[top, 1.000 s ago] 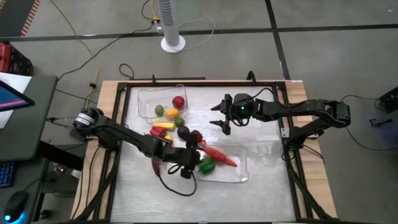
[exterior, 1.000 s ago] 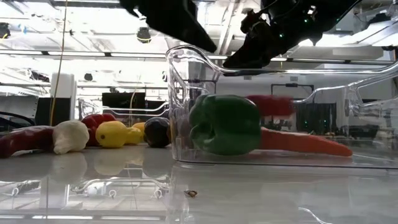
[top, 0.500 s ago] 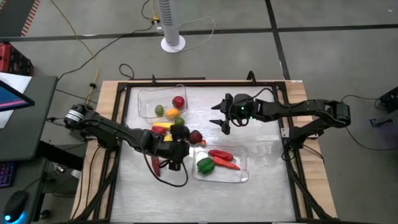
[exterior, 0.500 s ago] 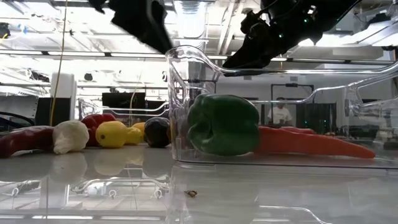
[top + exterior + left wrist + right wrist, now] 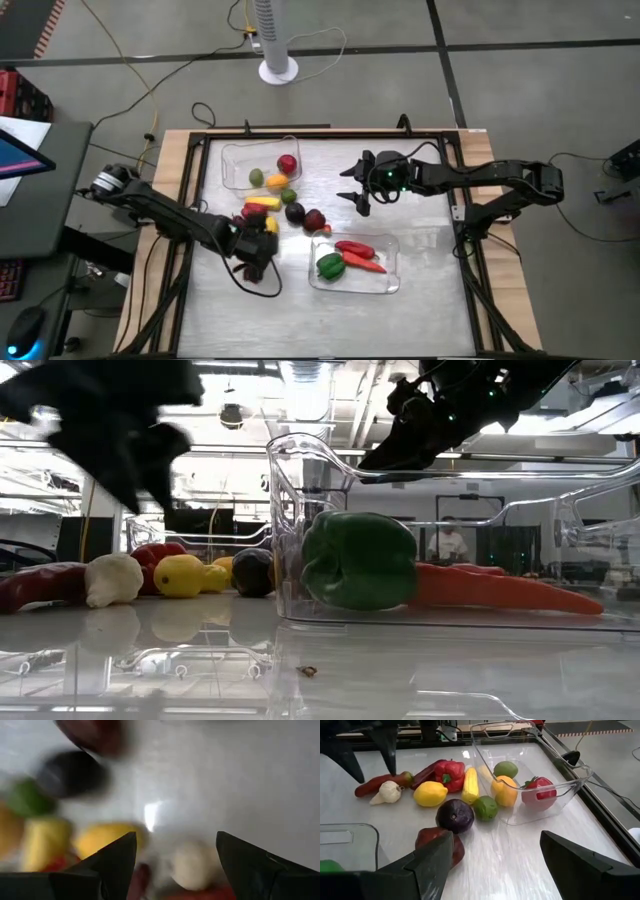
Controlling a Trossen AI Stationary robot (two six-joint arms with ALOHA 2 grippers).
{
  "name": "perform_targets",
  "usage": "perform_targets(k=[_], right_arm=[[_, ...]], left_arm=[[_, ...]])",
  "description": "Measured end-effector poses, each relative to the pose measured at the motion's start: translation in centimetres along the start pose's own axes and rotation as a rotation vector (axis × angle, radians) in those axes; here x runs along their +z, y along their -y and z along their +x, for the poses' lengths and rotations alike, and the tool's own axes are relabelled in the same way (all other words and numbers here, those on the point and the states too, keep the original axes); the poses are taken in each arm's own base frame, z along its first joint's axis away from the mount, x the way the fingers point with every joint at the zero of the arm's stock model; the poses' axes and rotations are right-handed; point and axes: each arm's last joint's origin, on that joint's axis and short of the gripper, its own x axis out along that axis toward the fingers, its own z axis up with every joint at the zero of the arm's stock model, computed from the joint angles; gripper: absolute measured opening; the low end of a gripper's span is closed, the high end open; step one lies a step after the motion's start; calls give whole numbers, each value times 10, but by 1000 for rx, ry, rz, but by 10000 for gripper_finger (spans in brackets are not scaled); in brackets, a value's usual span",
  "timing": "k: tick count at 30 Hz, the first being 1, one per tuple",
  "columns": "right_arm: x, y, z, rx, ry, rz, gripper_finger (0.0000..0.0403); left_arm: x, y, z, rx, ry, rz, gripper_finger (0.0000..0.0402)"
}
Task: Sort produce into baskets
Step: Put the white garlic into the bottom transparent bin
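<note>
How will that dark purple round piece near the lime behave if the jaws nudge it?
The dark purple round piece looks nearly spherical with a glossy skin, so it would probably roll and may slip from a loose pinch. It sits against the lime, which would likely get bumped too.

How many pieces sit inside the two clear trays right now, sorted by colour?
Red: 2, red fruit, red chili
Green: 2, green fruit, green pepper
Orange: 2, orange fruit, carrot
Total: 6
</note>
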Motion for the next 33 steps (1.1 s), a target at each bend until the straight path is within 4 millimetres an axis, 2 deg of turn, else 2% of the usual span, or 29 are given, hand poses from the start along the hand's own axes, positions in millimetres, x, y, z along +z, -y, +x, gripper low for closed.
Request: perform_targets(k=[4, 9, 14, 20, 27, 33], right_arm=[[0, 0, 0, 0, 1, 6, 325], [0, 0, 0, 0, 1, 8, 325], [0, 0, 0, 0, 1, 10, 325], [0, 0, 0, 0, -3, 10, 325], [-1, 0, 0, 0, -6, 9, 325], [-1, 0, 0, 0, -6, 9, 325]], left_arm=[[-20, 7, 3, -72, -62, -27, 260], [-28, 17, 3, -54, -52, 34, 260], [-25, 23, 10, 15, -6, 118, 260], [-26, 25, 31, 49, -87, 163, 255], [-28, 25, 46, 42, -153, 170, 223], [-28, 26, 46, 29, -159, 175, 175]])
